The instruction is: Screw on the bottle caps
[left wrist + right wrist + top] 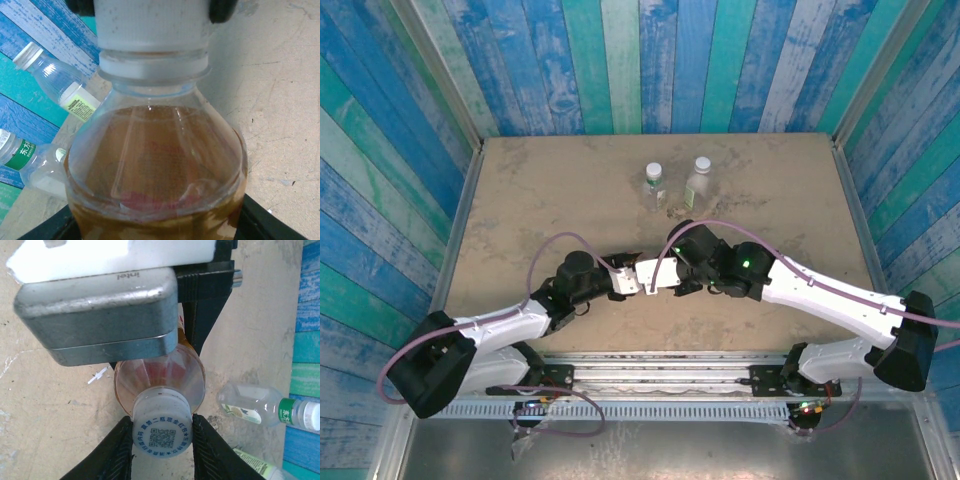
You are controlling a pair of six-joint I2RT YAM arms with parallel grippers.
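Centre frame from above, the left tool (pixel 160 229) is gripping the amber bottle (pixel 155 165) by its body, long axis pointing upward at the right tool (pixel 162 447), which is pinching the white cap (pixel 161 430) end-on.

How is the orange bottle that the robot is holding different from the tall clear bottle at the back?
The orange bottle holds orange-brown liquid; the tall clear bottle looks see-through. The orange bottle is held upright in the left gripper, while the tall clear bottle stands upright on the table by itself. The right gripper pinches the orange bottle's cap; nothing touches the tall clear bottle. Both are small plastic bottles with white tops.
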